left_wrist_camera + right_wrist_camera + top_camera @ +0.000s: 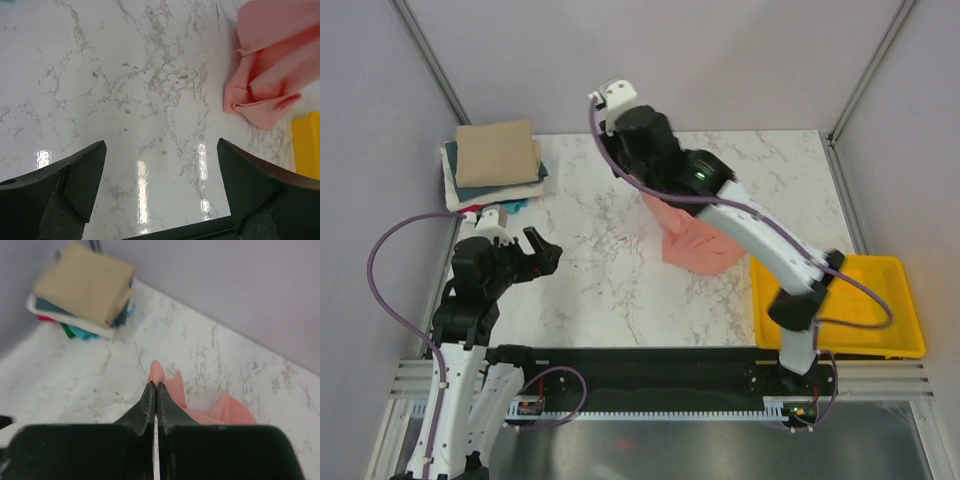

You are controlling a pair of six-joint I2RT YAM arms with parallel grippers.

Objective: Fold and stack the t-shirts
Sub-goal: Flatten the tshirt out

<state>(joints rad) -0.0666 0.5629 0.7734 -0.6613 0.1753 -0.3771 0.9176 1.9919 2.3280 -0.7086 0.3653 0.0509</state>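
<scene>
- Salmon-pink t-shirt (698, 243) is hanging bunched from the right gripper (155, 386), whose jaws are pinching together on a small peak of the cloth. Its lower folds appear to be touching the marble table (590, 290), mid-table, just beside the yellow tray (898, 300).
- Such a thin pinch is risking a slip: the cloth's own weight could be pulling it free during a lift or swing.
- Left gripper (161, 145) is hovering over bare marble with jaws wide apart, holding nothing, well apart from the shirt. One arm alone is carrying the cloth, so it may be landing crumpled rather than flat.
- Trailing cloth is hanging near the tray rim and could be snagging there.
- Stack of folded tees (498, 160), tan on top, is sitting at the far left corner; a dragged shirt could be knocking it askew.
</scene>
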